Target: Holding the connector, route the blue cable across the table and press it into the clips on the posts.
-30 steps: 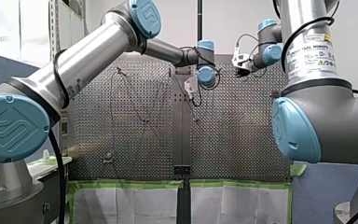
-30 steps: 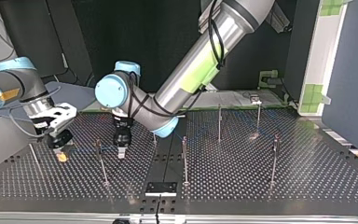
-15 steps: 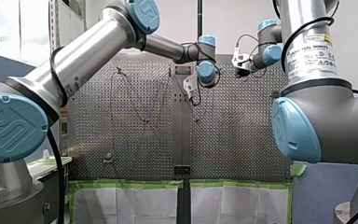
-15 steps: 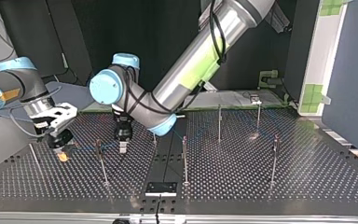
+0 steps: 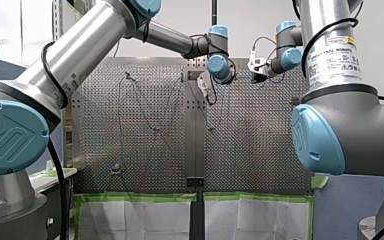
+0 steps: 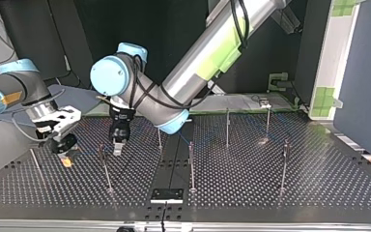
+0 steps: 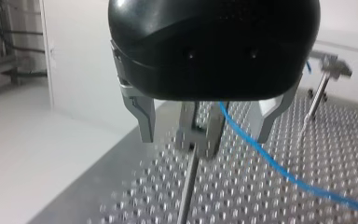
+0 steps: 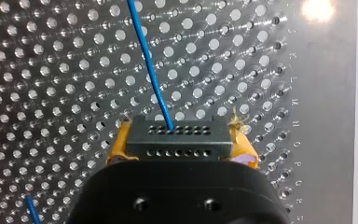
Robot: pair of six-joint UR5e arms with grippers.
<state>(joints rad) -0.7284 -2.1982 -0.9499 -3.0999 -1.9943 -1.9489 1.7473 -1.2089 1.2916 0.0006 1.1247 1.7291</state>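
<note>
- Blue round cable [image 8: 147,60], thin and smooth, leaves the upper row of holes in a black rectangular plastic connector [image 8: 175,135]. It runs straight ahead of my right pincer [image 8: 177,148] over the perforated metal bench [image 8: 51,70].
- Yellow pads [image 8: 118,148] of that pincer are clamped on the connector's two short ends. The block's face shows two neat rows of small round holes.
- Seen in the top view, my right pincer hangs low over the bench at about 9 o'clock from the bench's middle, with a yellow pad showing at its tip.
- Glossy, rounded black housing carries my left pincer [image 7: 205,137]. Its flat, angular metal fingers [image 7: 144,119] stand wide apart and grip nothing.
- Between those fingers stands a slim metal post [image 7: 186,191] topped by a forked clip [image 7: 200,130].
- The cable passes just beside the clip, between it and one finger, then trails away over the dimpled sheet. I cannot tell whether it is seated in the fork.
- In the top view my left pincer points down at roughly 3 o'clock from the right one, with a thin post close at its 8 o'clock.
- Further upright posts [image 6: 227,128] rise from the bench between 12 and 4 o'clock of its middle, well apart from one another.
</note>
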